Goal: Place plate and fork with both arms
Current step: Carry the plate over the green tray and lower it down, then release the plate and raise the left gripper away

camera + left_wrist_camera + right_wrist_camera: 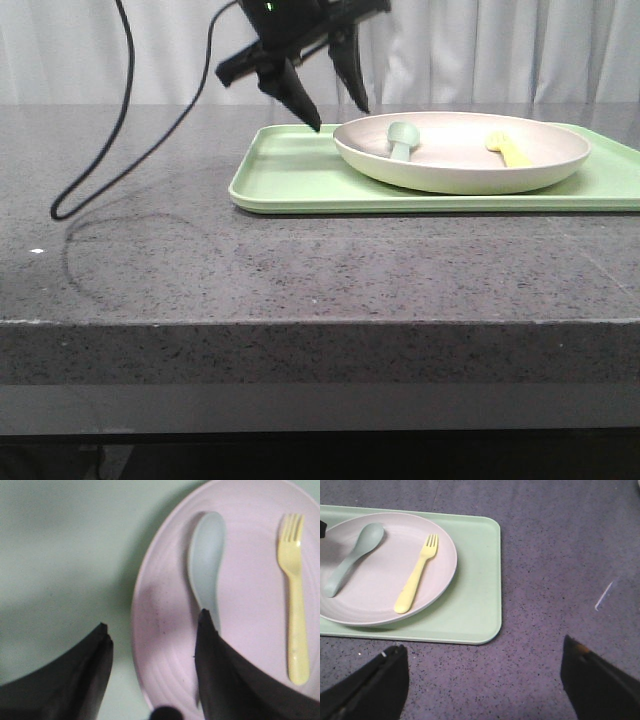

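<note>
- The left gripper (338, 118) hangs in the upper middle of the front view, its jaws spread with nothing between them; one black fingertip points down at the tray just left of the plate's edge, the other hangs over the plate's near-left rim.
- In the left wrist view the same fingers (220, 675) straddle the plate's rim: one over the green surface, one over the cream dish, its tip by the middle of the spoon's handle.
- The right gripper (485, 672) shows only in its own wrist view, jaws wide apart and holding nothing, both fingertips over bare grey table at the lower edge of the frame.
- The plate (460, 170) sits on the tray, right of centre in the front view.
- The spoon (402, 138) lies inside the plate on its left side.
- The fork (508, 148) lies inside the plate on its right side, apart from the spoon; in the right wrist view its tines point toward the upper part of the frame.
- The tray (290, 180) rests flat on the speckled grey table (300, 280).
- A black cable (110, 140) loops down onto the table at the left of the front view.
</note>
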You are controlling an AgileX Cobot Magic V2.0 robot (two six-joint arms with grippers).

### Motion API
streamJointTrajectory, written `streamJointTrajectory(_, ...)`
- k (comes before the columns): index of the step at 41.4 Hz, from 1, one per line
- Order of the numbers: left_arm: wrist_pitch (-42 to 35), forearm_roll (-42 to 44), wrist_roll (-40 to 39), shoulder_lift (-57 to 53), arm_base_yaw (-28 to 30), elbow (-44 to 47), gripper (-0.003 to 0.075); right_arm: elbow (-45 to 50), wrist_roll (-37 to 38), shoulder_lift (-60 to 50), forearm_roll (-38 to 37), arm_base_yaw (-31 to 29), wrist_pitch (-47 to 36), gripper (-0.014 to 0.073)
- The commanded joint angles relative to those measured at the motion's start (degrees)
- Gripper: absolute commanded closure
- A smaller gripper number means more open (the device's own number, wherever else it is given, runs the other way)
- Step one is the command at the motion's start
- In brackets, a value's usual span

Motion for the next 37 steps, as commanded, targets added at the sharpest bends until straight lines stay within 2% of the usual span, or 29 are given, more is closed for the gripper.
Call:
streamJointTrajectory(1,0.25,-1.75,4.92,-8.10,-0.52,-2.39,0.0341,-1.95,-0.36,0.33,-0.09,-0.36,-3.48,-0.0042)
streamJointTrajectory(14,2.70,-1.49,12.30,-17.87,-0.29,-1.12,0.0341,-1.95,-0.36,0.33,-0.09,-0.36,-3.48,-0.0042)
streamJointTrajectory(25,2.32,-2.10,15.20,-23.48,0.07,4.30,0.0342,-1.95,-0.36,0.33,-0.09,-0.36,-3.48,-0.0042)
streamJointTrajectory(31,0.20,-4.51,17.15,-27.30,0.89,9.75,0.0342,-1.95,-0.36,0.33,-0.09,-0.36,-3.48,-0.0042)
streamJointTrajectory(37,-4.84,-6.78,20.67,-33.63,2.22,19.63,0.0342,-1.95,-0.36,0.33,-0.09,-0.36,-3.48,-0.0042)
